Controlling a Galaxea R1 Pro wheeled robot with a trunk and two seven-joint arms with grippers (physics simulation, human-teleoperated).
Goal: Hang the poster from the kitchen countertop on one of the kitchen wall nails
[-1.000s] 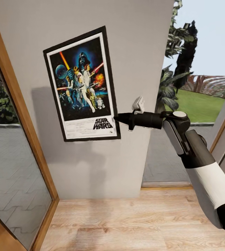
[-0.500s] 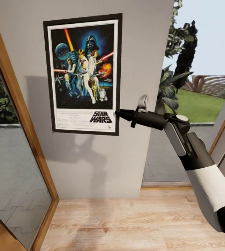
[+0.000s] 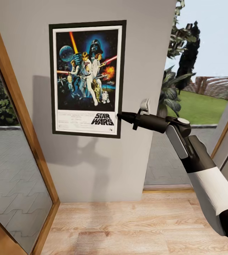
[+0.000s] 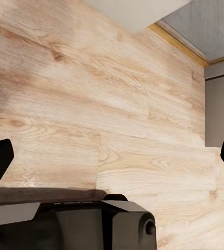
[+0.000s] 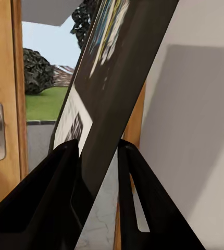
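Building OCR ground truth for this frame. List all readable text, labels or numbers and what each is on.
"STAR WARS": black logo on the white lower border of the poster, which the right gripper pinches at its lower right edge.
Credit lines left of and above the logo: too small and blurred to read.
Right wrist view: the poster's print is seen edge-on, unreadable.
Left wrist view: wooden floor, no text.

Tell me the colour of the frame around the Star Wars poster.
Black: a thin black frame around the rectangular poster's white border, clearest in the head view.
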